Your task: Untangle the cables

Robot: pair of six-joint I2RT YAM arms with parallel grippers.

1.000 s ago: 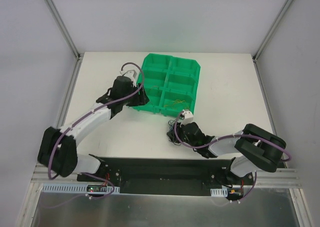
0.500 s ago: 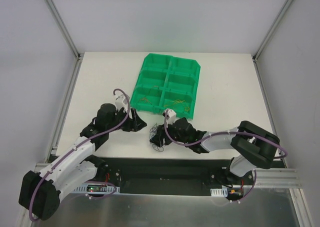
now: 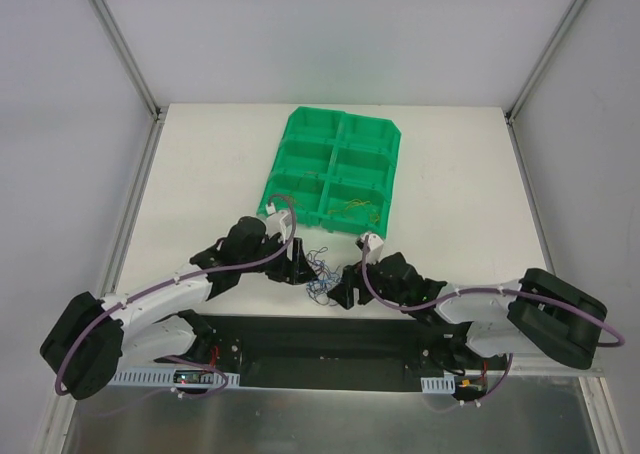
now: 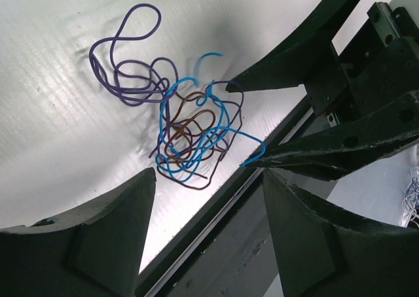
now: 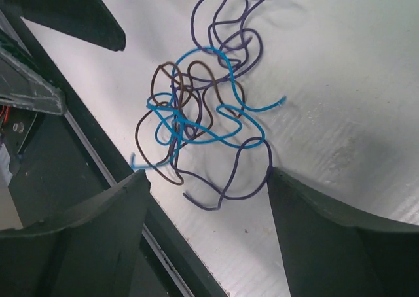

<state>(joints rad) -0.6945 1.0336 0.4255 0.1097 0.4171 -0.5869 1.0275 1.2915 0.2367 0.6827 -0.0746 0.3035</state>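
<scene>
Left claw (image 4: 208, 176): stood spread, empty; cables (image 4: 190, 133) lay just ahead
Right claw (image 5: 208, 174): stood spread, empty; same cables just ahead
Handling: I judged them featherlight, limp, snaggy; best pinched at the free purple loop (image 4: 134, 22)

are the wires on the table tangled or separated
Tangled: the blue, brown and purple wires loop through one another in a single clump on the white table.

Your top view's bright and even, with hardly any hard shadows. Both wrist cams catch some glare off the white table (image 4: 59, 81). The cables (image 4: 193, 137) cast soft, smeary shadows, and your dark fingers (image 4: 85, 244) up close look blurry.
</scene>
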